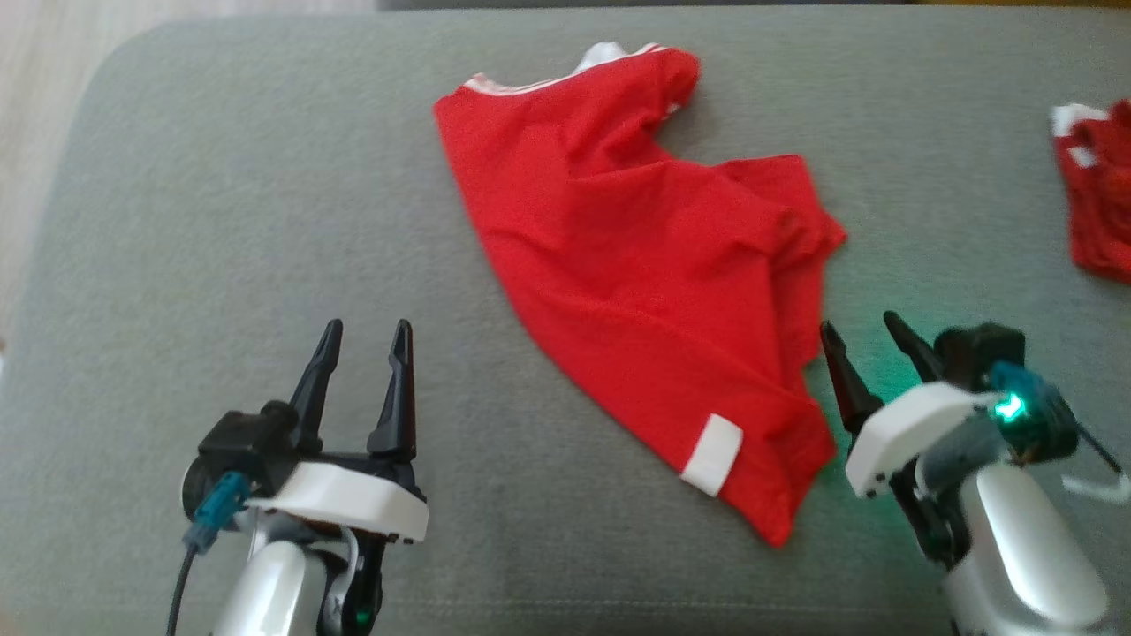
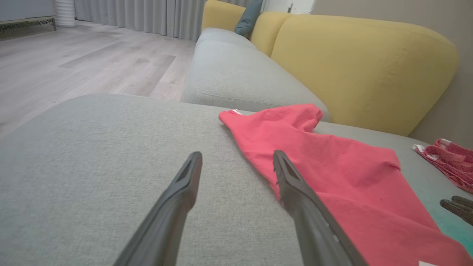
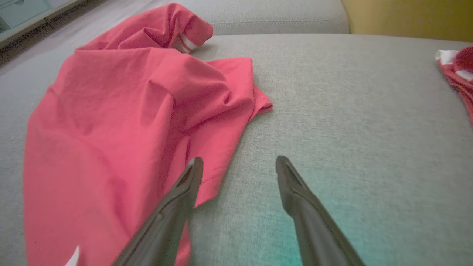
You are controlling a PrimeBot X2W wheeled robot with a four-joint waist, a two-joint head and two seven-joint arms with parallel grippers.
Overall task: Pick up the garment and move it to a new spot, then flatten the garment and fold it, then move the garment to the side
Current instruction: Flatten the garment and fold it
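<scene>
The garment (image 1: 636, 265) lies rumpled in the middle of the cushion (image 1: 221, 221), and nothing holds it. Whether this is its new spot I cannot tell. Flattening, folding and the move aside look undone. The right hand (image 1: 857, 327) is spread just beside its hem. The left hand (image 1: 367, 331), spread and empty, sits apart.

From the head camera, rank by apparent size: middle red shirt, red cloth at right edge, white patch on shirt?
1. Crumpled red fabric shirt.
2. Bunched red-and-white cloth, cut off by the frame, full size unsure.
3. Small white rectangular patch.
</scene>
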